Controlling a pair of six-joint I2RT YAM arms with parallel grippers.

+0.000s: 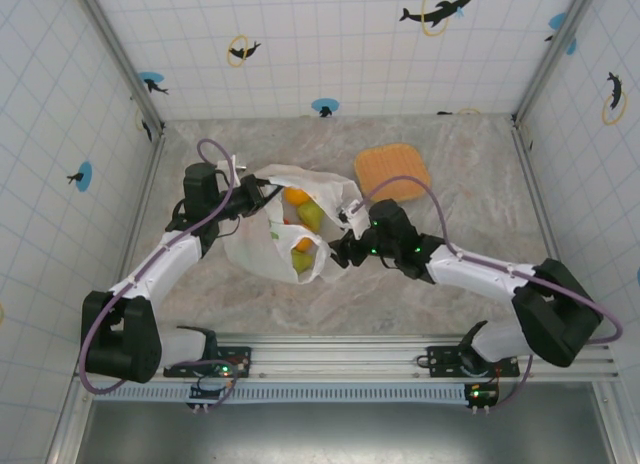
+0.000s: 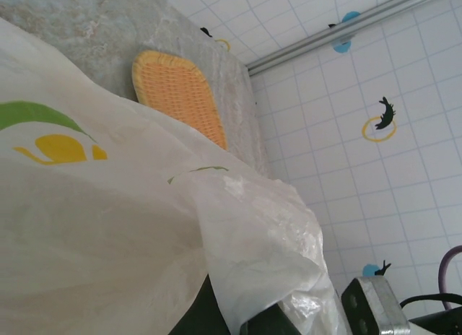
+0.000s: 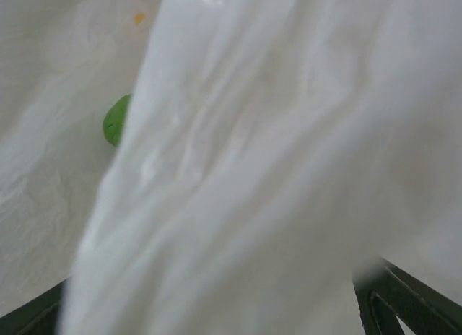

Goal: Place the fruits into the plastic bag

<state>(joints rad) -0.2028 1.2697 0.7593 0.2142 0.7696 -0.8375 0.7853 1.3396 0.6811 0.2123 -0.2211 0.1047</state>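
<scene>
Marbled table (image 1: 480, 184) bears plastic bag (image 1: 255, 246) (mouth open upward); woven orange tray (image 1: 392, 171) just beside bag, far-right.

Left arm (image 1: 165, 254), right arm (image 1: 475, 269): white links, black joints. Purple cables (image 1: 214, 141) ran along each. Black bases (image 1: 205, 364) had green lights.

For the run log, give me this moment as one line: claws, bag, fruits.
left claw: shut on plastic bag rim | right claw: open, at bag's right edge | fruits: several inside bag
</scene>
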